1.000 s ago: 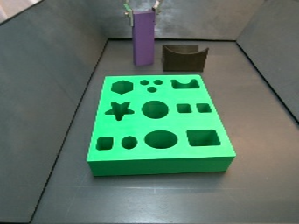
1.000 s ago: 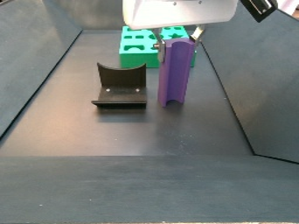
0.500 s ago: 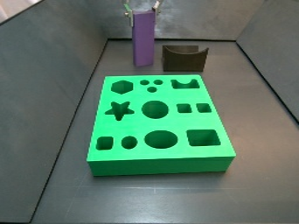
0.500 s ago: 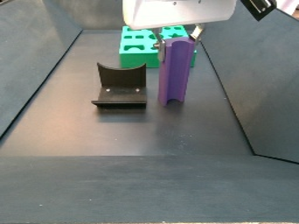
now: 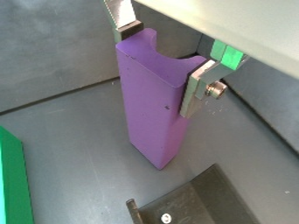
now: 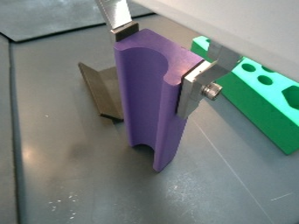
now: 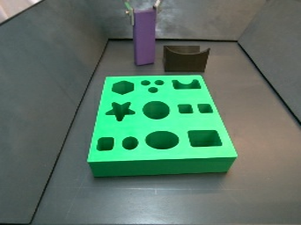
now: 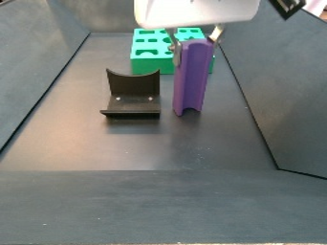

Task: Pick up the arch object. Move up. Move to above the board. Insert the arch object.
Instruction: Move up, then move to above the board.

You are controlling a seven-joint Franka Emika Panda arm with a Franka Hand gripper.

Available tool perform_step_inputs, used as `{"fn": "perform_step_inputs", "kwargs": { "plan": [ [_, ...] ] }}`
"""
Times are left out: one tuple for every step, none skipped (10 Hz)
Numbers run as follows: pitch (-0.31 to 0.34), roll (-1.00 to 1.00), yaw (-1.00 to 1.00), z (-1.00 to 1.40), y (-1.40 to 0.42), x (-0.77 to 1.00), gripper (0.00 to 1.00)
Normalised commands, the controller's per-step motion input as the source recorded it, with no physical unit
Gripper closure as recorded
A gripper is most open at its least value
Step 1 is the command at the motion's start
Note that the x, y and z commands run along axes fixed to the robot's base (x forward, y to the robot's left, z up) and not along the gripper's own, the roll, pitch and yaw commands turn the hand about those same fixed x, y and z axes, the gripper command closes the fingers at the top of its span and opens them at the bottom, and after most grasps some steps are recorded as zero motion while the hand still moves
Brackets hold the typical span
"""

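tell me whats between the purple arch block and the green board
Only bare dark floor separates the arch object from the board in a side view. The dark brown block sits off to one side; the tool straddles the arch object's top.

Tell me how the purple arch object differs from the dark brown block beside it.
The arch object is purple, tall and slim; the dark brown block is short and squat. The arch object stands between the end effector's fingers; the brown block sits free on the floor. The arch object's top is level; the brown block's top is scooped. Both stand behind the board.
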Motion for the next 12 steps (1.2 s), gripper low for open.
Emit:
{"fn": "perform_step_inputs", "kwargs": {
  "plan": [
    [0.035, -0.02, 0.02, 0.72, 0.02, -0.04, 1.00],
    [0.035, -0.04, 0.01, 0.53, 0.01, -0.02, 1.00],
    [0.038, -0.06, 0.01, 0.38, 0.00, -0.01, 1.00],
    [0.043, -0.08, 0.01, 0.28, 0.00, -0.01, 1.00],
    [0.063, -0.18, 0.12, 1.00, 0.08, -0.15, 1.00],
    [0.067, -0.19, 0.11, 1.00, 0.08, -0.15, 1.00],
    [0.046, -0.18, 0.07, 1.00, 0.07, -0.14, 1.00],
    [0.032, -0.17, 0.03, 1.00, 0.06, -0.12, 1.00],
    [0.032, -0.16, 0.01, 1.00, 0.06, -0.12, 1.00],
    [0.033, -0.17, -0.02, 1.00, 0.06, -0.10, 1.00],
    [0.035, -0.17, -0.03, 1.00, 0.06, -0.09, 1.00],
    [0.037, -0.17, -0.03, 1.00, 0.06, -0.07, 1.00]
  ]
}}
